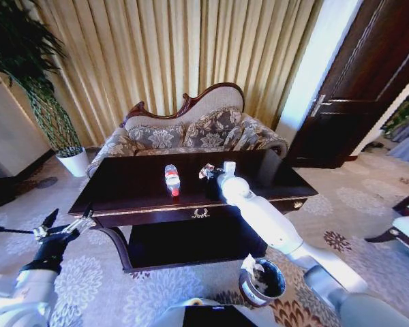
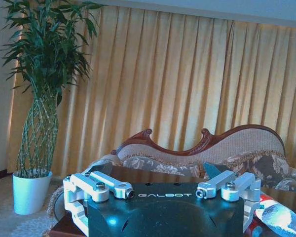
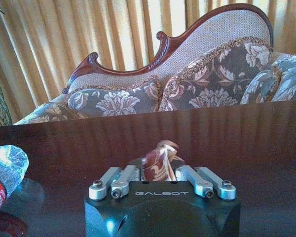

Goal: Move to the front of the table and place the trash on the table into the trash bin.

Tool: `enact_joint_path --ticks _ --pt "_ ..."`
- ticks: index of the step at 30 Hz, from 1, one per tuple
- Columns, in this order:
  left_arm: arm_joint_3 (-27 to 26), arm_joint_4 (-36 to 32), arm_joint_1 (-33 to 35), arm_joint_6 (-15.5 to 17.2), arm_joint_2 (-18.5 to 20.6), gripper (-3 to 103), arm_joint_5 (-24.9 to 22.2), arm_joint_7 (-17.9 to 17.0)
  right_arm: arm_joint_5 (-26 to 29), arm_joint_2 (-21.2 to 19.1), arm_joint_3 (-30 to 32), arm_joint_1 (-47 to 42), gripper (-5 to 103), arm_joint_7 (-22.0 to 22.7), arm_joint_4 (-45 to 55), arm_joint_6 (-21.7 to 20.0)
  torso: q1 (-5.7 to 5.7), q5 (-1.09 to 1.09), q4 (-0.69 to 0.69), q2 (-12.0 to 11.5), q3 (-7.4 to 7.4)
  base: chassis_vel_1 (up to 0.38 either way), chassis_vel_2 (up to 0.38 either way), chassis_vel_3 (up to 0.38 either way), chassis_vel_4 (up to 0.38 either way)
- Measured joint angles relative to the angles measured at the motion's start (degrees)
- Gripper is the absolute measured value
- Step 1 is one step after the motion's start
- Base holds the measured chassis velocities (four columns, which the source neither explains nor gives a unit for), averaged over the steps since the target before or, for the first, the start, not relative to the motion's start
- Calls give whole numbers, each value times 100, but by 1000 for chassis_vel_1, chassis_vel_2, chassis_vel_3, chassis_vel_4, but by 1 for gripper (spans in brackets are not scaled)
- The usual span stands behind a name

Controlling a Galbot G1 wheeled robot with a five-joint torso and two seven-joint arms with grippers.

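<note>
While reaching out from the right across the dark glossy table point(image 1: 129, 184), keeps the right gripper point(image 1: 217, 174) low over the far middle of the top, presumably to meet the small trash at surface height. Has the fingers drawn in on either side of the crumpled wrapper point(image 3: 159, 159), pinching it. Cannot tell whether that wrapper rests on the wood or is just clear of it. Judged as the grasp step of the task, with the carry to the bin not yet made.

Leaves the clear plastic bottle point(image 1: 172, 180) lying on its side on the tabletop, red cap toward the robot, near the wrapper on the left-hand side yet apart from it. Untouched by either gripper, and probably easy to send rolling if nudged by the arm.

Parks the left gripper point(image 1: 63, 225) off the table's front left corner, above the patterned carpet point(image 1: 88, 279), fingers spread and holding nothing. Stands well clear of the working arm there, likely for exactly that reason.

Finds the round metal trash bin point(image 1: 249, 294) upright on the carpet just before the table's front right, close under the right arm, a short swing back and down from the grasp. Open-topped, with something pale and crumpled already lying inside, most likely paper wads; no closer reading possible.
</note>
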Motion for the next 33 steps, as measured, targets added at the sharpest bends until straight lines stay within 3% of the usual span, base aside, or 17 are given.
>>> enact_joint_path --ticks 1,2,4,9,16,18,20,23,25,26,30,33 --pt "0 0 0 0 0 100 0 0 0 0 0 0 35 0 0 0 0 0 0 0 0 0 0 0 0" --pt "10 0 5 0 1 100 2 0 -6 -23 8 -31 24 -3 47 29 0 0 0 0 0 0 0 0 0" --pt "20 0 5 0 8 100 2 0 -9 -62 29 -68 13 -39 123 139 0 0 0 0 0 0 0 0 0" --pt "76 0 -42 0 66 100 2 -33 -131 -293 165 -228 1 -223 483 556 0 0 0 0 0 0 0 0 0" --pt "149 0 -112 1 162 100 -5 -54 -657 -811 550 -736 0 -461 1186 889 0 1 1 0 0 0 0 0 0" --pt "203 13 -158 7 213 100 -14 -77 -800 -1155 940 -1287 0 -612 1635 947 0 1 0 0 0 0 0 0 0" --pt "218 20 -170 9 224 100 -15 -85 -808 -1241 1059 -1443 0 -647 1755 952 0 2 -1 0 0 0 0 0 0" --pt "304 49 -209 22 288 100 -29 -135 -944 -1748 1845 -2423 0 -838 2501 1053 0 1 -1 0 -1 0 0 0 0" --pt "326 53 -215 25 307 100 -30 -137 -993 -1839 2003 -2650 0 -868 2651 1093 0 1 -2 0 -1 0 0 0 0" --pt "375 57 -231 35 337 100 -31 -143 -1091 -1981 2345 -3195 0 -897 2975 1160 -1 1 -2 1 -1 0 0 0 0" --pt "461 58 -259 90 373 100 -33 -187 -1141 -2007 2838 -4029 0 -898 3522 1180 -1 2 -1 0 -1 0 0 0 0" --pt "525 30 -294 188 442 100 -105 -265 -1309 -1810 3394 -4968 0 -896 4277 1184 -1 0 1 1 -1 0 0 0 0"
